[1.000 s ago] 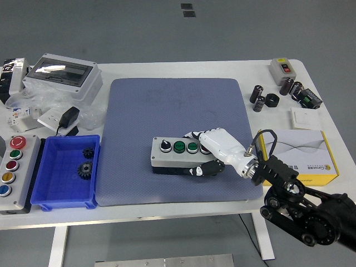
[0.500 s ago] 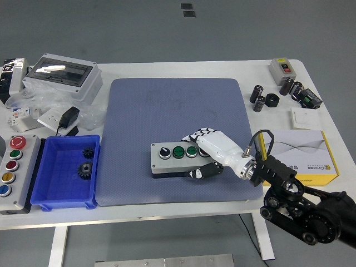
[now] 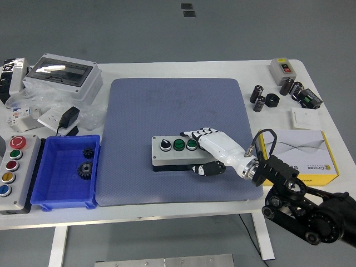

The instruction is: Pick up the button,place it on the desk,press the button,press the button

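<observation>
Shifted a little farther away since a moment ago: button box, back near the middle of the blue mat, with the right robot hand moved along with it. Nearest, black right arm reaching in from the lower right corner. Next, white robot hand pinching the box's right end, fingers curled over the top and thumb tucked against the near side. Box flat on the mat, long side running left to right, stretching away to the left of the robot hand. On top, one black knob and two green buttons counted, any more hidden under the fingers. Left robot hand nowhere to be seen, so only the right one close enough. Left of the mat, one blue tray with two black gears inside. Further back, white surface.
</observation>
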`<state>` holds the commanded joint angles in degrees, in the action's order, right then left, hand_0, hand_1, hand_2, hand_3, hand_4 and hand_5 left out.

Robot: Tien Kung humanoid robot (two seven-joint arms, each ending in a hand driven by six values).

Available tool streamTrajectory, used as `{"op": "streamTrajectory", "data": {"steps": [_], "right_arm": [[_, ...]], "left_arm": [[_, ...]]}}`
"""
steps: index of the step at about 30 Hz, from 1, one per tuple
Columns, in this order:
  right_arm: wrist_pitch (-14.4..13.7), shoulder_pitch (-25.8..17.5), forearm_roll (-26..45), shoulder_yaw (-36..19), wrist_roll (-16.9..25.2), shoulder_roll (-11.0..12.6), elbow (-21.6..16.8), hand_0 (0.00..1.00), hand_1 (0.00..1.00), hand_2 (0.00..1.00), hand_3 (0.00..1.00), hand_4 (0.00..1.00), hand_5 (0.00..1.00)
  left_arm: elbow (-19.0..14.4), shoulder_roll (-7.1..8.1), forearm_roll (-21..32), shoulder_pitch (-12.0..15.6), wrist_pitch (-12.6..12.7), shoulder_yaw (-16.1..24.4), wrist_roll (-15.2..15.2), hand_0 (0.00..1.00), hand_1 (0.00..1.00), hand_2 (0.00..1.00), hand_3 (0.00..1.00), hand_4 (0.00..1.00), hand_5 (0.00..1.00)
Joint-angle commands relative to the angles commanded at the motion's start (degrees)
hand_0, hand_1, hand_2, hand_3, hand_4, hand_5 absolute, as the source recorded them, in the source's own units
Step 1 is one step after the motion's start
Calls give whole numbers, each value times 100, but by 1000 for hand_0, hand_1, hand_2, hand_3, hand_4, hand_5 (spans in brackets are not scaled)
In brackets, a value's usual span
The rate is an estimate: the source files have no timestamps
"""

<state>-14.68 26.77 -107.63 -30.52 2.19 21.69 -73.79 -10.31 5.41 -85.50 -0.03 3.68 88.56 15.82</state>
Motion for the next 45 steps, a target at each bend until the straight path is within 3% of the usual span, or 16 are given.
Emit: {"op": "streamTrajectory", "data": {"steps": [27,28,35,40,45], "right_arm": [[581,32,472,-127,27,644,-739,945,895,926,981,547,2],[600,29,495,-142,29,685,-796,963,908,966,998,579,2],[840,-69,754,-355,65,1037,-1314,968,921,984,998,595,2],[1030,-326,1212,-778,31,1499,-1873,970,928,992,998,596,2],[1204,-595,1753,-1415,-496,1933,-2488,970,928,992,998,596,2]], "left_arm": [[0,-5,-59,-19,-17,24,8,628,620,556,599,680,195],[0,-5,-58,-19,-17,23,8,627,620,555,598,676,188],[0,-4,-25,-19,-19,-10,8,627,621,553,595,676,186],[0,1,-4,-16,-15,-19,8,628,620,552,595,672,180],[0,-6,-12,13,-6,13,37,628,620,552,595,672,180]]}}
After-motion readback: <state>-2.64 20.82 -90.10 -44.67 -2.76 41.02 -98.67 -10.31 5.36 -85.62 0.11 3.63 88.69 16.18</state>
